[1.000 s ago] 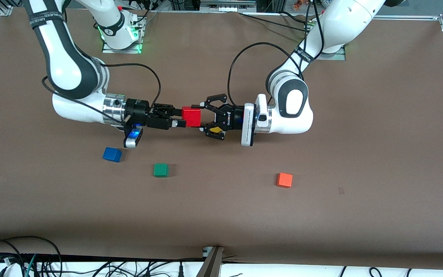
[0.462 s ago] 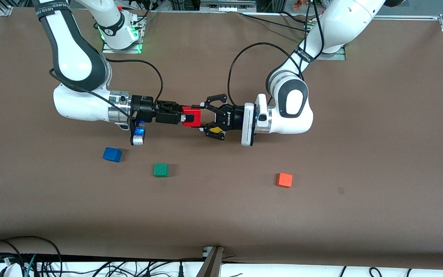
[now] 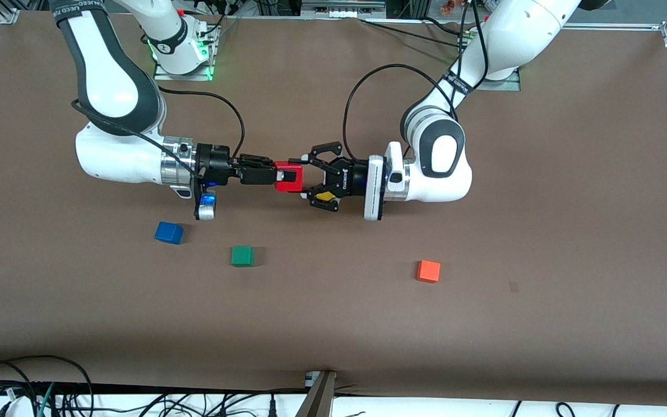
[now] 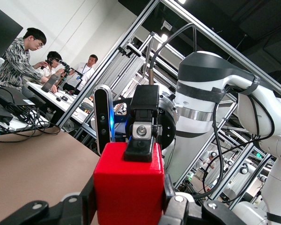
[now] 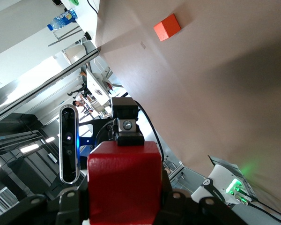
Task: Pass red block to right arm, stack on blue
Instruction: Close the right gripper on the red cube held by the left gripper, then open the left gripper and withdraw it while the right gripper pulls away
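Mid-air handover — both grippers on the small red cube [image 3: 288,177]

Left gripper [image 3: 304,178] clamps it; right gripper [image 3: 278,175] pinches it too, above the brown table [image 3: 542,231] — blue cube [image 3: 168,232] nearby.

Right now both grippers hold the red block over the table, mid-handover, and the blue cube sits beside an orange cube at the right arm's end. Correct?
One error: beside the blue cube is a green cube, per the front view. The orange cube lies toward the left arm's end. The left gripper and right gripper do hold the red block.
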`<act>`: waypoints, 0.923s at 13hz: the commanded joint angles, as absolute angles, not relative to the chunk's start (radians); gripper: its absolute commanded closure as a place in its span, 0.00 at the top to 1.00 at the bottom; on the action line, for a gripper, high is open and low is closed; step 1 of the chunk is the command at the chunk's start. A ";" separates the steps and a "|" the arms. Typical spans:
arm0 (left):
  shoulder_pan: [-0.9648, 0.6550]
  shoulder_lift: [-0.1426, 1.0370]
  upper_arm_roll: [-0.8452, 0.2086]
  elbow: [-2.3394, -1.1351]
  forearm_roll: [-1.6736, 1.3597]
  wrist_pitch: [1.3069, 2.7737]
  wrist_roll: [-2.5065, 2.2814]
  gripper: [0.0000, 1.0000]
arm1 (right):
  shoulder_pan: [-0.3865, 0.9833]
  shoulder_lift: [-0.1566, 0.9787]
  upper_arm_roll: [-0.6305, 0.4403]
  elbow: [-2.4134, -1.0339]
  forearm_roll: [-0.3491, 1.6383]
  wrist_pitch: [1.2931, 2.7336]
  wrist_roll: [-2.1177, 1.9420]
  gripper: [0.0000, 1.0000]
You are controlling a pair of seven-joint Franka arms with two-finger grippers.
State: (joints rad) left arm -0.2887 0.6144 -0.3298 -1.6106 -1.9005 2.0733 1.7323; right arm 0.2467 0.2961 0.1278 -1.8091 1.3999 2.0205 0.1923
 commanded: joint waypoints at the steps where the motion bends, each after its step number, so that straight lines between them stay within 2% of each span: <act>1: -0.288 0.612 -0.330 -1.595 -1.922 2.075 1.741 0.00 | 0.247 0.307 0.121 -1.760 1.353 2.019 0.213 0.11; 2: -0.287 0.609 -0.330 -1.600 -1.921 2.075 1.718 0.05 | 0.245 0.307 0.121 -1.753 1.335 2.019 0.213 0.11; 3: -0.285 0.609 -0.328 -1.600 -1.913 2.075 1.724 0.99 | 0.245 0.305 0.121 -1.743 1.315 2.019 0.213 0.11; 6: -0.270 0.592 -0.316 -1.601 -1.835 2.075 1.715 1.00 | 0.244 0.302 0.120 -1.726 1.205 2.017 0.213 0.10; 9: -0.184 0.554 -0.307 -1.649 -1.731 2.077 1.718 1.00 | 0.247 0.296 0.120 -1.700 0.984 2.017 0.212 0.10; 12: -0.047 0.499 -0.296 -1.671 -1.374 2.065 1.695 1.00 | 0.253 0.296 0.121 -1.683 0.699 2.013 0.212 0.10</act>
State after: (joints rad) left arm -0.1300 0.5745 -0.2981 -1.6115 -1.5442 2.0799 1.7188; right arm 0.2469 0.2958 0.1190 -1.7022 0.8197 2.0194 0.2080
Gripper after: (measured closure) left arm 0.000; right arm 0.445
